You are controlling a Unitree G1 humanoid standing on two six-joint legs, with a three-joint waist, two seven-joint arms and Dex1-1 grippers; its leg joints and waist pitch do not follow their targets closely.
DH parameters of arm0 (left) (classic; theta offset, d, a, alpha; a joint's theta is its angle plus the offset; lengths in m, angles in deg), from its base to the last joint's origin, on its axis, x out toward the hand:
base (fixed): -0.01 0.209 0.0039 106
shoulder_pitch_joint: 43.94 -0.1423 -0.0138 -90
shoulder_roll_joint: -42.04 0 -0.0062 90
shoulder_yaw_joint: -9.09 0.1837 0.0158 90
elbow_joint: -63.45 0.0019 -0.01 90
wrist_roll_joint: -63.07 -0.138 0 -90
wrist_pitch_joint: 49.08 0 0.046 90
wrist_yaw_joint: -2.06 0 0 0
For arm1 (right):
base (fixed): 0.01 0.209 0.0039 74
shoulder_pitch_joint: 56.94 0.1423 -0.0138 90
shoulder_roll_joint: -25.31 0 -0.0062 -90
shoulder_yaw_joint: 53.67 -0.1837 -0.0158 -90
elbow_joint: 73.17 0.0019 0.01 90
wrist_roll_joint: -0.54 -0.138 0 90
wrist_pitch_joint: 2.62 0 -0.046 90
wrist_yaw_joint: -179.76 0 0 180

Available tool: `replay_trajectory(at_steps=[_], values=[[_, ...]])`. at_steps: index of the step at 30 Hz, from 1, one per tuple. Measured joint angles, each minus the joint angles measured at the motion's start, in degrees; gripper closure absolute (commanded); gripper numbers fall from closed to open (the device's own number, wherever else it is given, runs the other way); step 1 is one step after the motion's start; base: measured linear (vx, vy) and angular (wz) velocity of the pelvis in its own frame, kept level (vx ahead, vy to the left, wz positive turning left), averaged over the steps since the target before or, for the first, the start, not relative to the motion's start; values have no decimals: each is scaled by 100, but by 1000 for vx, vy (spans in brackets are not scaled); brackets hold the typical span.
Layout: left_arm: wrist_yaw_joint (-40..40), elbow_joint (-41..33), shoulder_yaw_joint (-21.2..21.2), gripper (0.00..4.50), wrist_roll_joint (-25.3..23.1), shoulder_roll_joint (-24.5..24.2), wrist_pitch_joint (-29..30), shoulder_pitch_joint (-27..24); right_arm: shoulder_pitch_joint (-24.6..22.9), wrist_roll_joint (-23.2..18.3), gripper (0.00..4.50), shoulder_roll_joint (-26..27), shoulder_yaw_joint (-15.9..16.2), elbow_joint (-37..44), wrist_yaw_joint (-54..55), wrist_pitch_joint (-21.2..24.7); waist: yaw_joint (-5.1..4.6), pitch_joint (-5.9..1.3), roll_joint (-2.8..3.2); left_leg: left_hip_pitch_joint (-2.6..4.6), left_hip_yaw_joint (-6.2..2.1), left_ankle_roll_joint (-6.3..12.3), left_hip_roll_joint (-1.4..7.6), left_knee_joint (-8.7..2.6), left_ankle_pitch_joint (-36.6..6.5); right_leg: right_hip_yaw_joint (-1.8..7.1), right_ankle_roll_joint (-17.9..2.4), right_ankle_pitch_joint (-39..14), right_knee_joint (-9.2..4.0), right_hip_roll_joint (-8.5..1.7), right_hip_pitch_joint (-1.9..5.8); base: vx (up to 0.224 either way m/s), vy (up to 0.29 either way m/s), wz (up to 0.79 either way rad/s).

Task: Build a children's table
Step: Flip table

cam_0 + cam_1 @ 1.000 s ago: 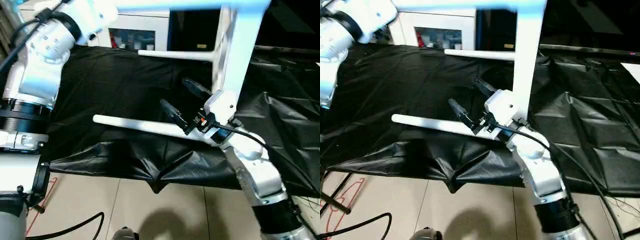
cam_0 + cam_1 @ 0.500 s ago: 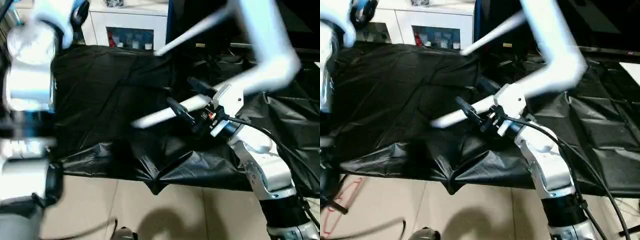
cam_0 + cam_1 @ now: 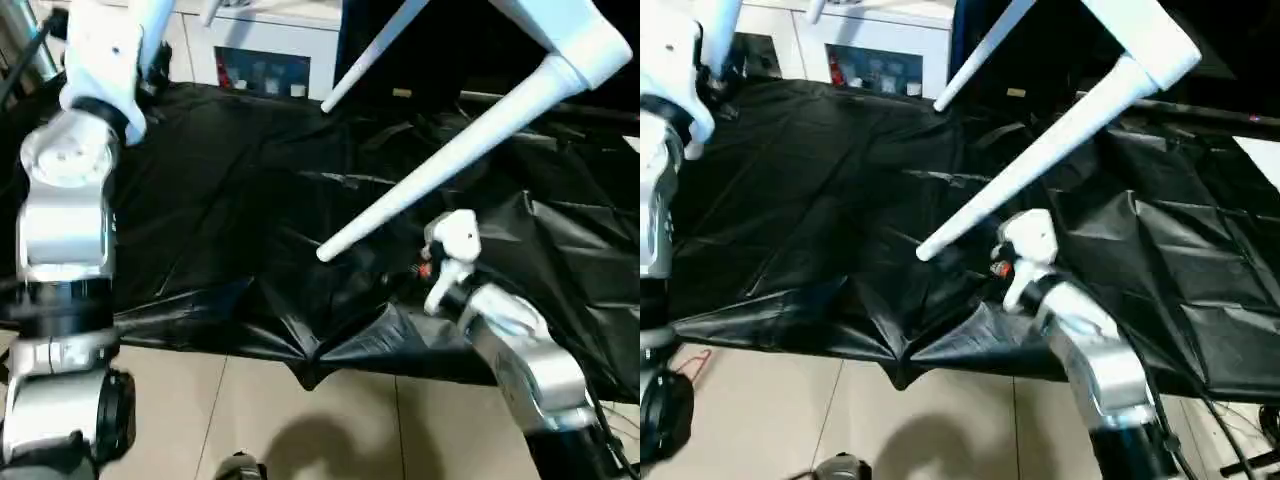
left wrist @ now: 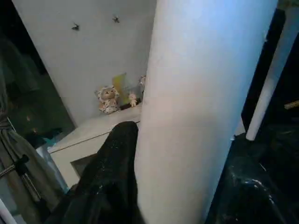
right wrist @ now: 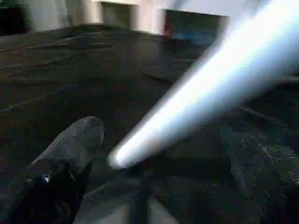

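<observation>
Both silver arms raised over the work

The left arm [image 3: 70, 190] rises steeply at the left, its black finger [image 4: 112, 172] pressed against a white tube. The right arm [image 3: 515, 350] reaches in from the near right, finger [image 5: 65, 154] free.

- The children's table [image 3: 470, 135] looks like smooth white plastic with a soft sheen; its tapered legs are plain and unmarked.
- The black sheet [image 3: 230, 200] over the work surface reads as thin, creased plastic film, glossy along its folds and wrinkles.
- The forearms [image 3: 65, 215] are brushed silver metal with a satin shine, ringed by matt black bands.
- The wrist housing [image 3: 455, 245] at about 4 o'clock of the head view is glossy white plastic.
- One finger [image 5: 70, 144] of the right gripper looks like matt black rubber with a fine speckled grain.
- The floor [image 3: 200, 420] is smooth, pale tile, slightly reflective.
- The cabinet [image 3: 270, 45] at 12 o'clock is smooth white with a glass front.
</observation>
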Motion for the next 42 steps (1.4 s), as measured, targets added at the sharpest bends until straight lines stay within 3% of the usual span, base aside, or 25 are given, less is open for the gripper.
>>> replay_trajectory(at_steps=[8,16,21,35,42], values=[[-17,-240,58,272,58,-64,-28,-176,671,68,0,323,-331,-680,731,-43,-8,-3,-11,4,2,-2,2,-6,1,2,5,-8,-1,4,0,0,0,0],[18,-361,-17,278,106,-89,-8,-471,1231,-378,80,702,-634,-1283,438,-368,-12,-4,-16,7,5,-1,3,-5,1,6,5,-8,0,4,0,0,0,0],[71,-417,-101,281,158,-81,-12,-722,1280,-575,116,828,-731,-1588,109,-373,-3,-6,-45,6,5,-1,3,-5,1,5,5,-7,-2,4,2,0,0,0],[362,-514,-335,289,364,114,-401,-1632,1254,-614,238,806,-742,-1624,-255,-413,10,-28,-113,13,2,-1,6,-7,0,-5,6,-7,-18,4,19,0,0,0],[440,-495,-346,289,489,113,-806,-2141,929,-529,293,799,-704,-1233,-257,-395,10,-64,-168,24,-2,-1,6,-20,-1,-10,11,-10,-30,6,32,0,0,0]])
